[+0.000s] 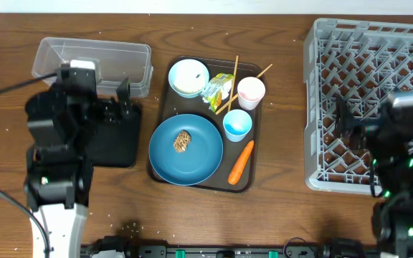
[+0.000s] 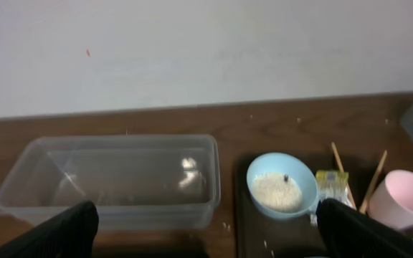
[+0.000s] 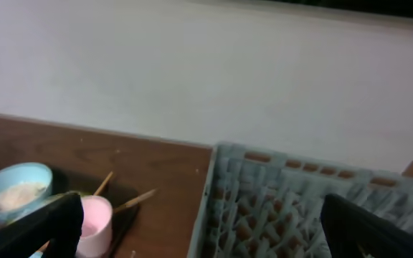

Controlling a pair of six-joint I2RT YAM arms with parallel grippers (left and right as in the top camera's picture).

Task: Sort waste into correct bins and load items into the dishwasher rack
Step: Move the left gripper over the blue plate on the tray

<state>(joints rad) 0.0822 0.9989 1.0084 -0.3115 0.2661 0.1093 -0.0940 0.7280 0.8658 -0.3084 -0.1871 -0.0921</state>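
Observation:
On the dark brown serving tray lie the blue plate (image 1: 199,161) with the brown scrap (image 1: 183,141), the carrot (image 1: 241,161), the wrapper (image 1: 219,89), the chopsticks (image 1: 231,84), the light blue bowl (image 1: 188,77), the pink cup (image 1: 251,92) and the blue cup (image 1: 236,124). The clear tub (image 1: 92,61) and the black tray (image 1: 113,140) are at the left. The grey rack (image 1: 371,64) is at the right. My left gripper (image 1: 113,107) is open and empty above the black tray, facing the tub (image 2: 113,175). My right gripper (image 1: 350,122) is open and empty over the rack's left part (image 3: 292,208).
The serving tray (image 1: 165,100) sits mid-table between the bins and the rack. The bowl (image 2: 282,185) holds some white rice. A wall runs behind the table. Bare wood lies between the serving tray and the rack.

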